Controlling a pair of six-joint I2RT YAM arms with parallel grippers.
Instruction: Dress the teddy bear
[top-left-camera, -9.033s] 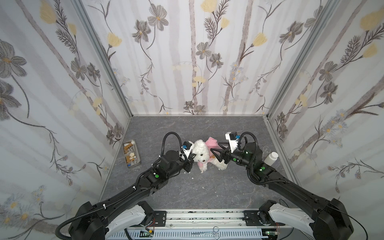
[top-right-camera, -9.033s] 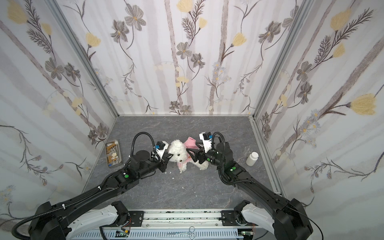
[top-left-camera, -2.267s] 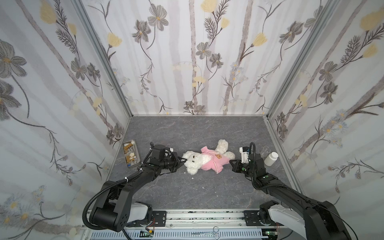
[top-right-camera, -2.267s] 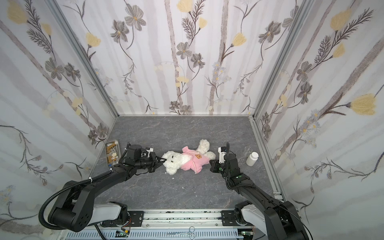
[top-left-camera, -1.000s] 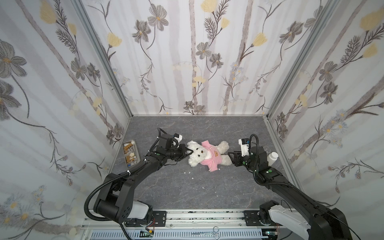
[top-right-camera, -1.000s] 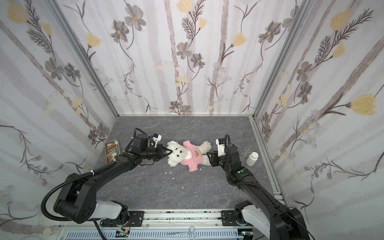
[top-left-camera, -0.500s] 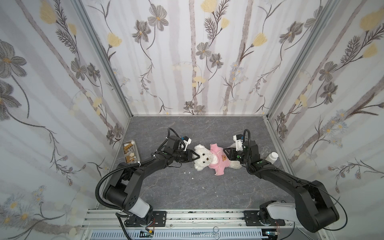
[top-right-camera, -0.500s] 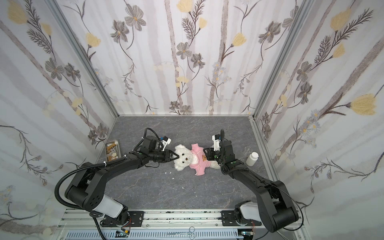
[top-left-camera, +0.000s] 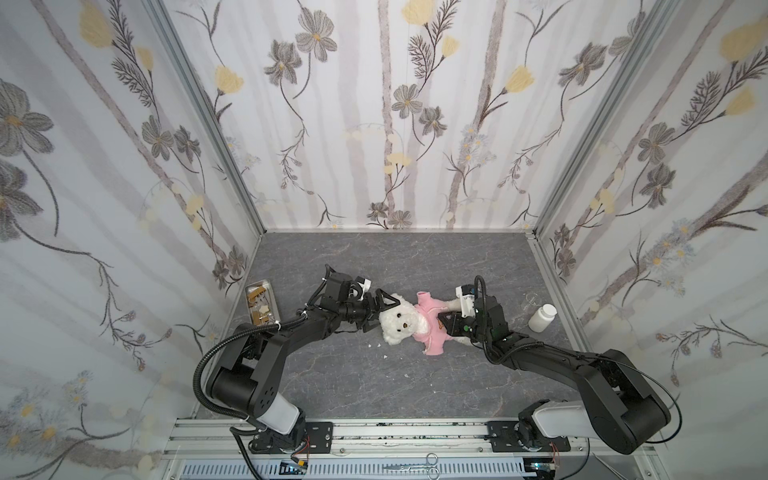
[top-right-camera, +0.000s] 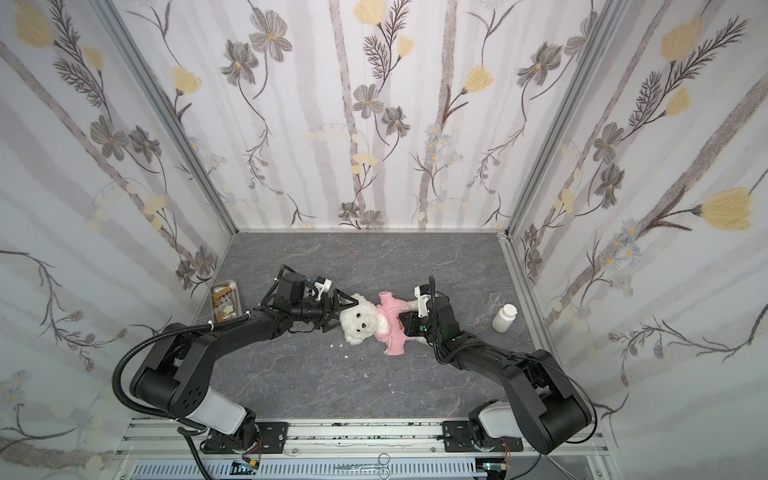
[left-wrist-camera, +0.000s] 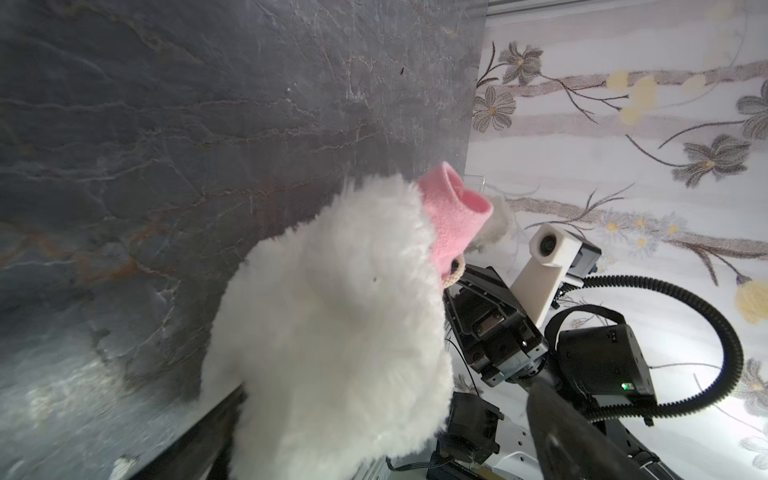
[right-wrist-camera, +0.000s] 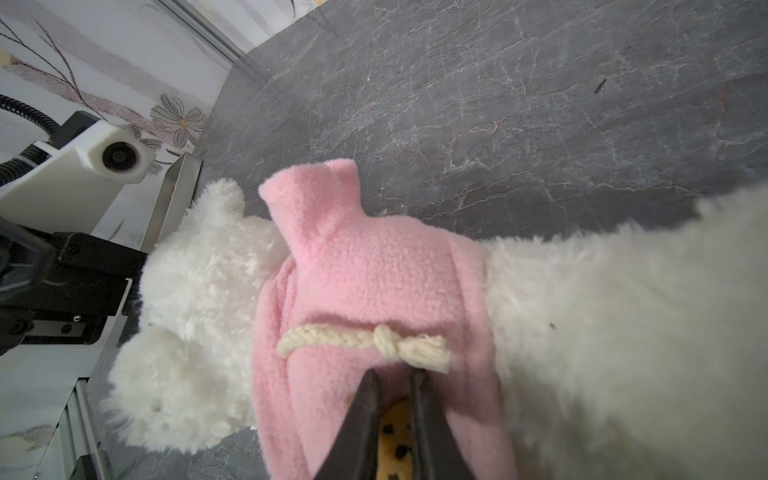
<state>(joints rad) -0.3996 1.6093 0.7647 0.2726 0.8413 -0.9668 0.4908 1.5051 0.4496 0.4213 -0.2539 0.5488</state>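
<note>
1. Left gripper, jaws wide apart, sits at the head of the bear and grips nothing.
2. Right gripper has its jaws nearly together on the front of the hoodie, just beside the drawstring. Whether they pinch fleece cannot be told.
3. The bear lies mid-table between both arms, hoodie on, with one sleeve standing up and no paw showing in its opening.
4. Likely step: settling the hoodie. Do it well by steadying the head, catching fleece rather than fur, and pulling slowly along the body so the bear does not slide.
</note>
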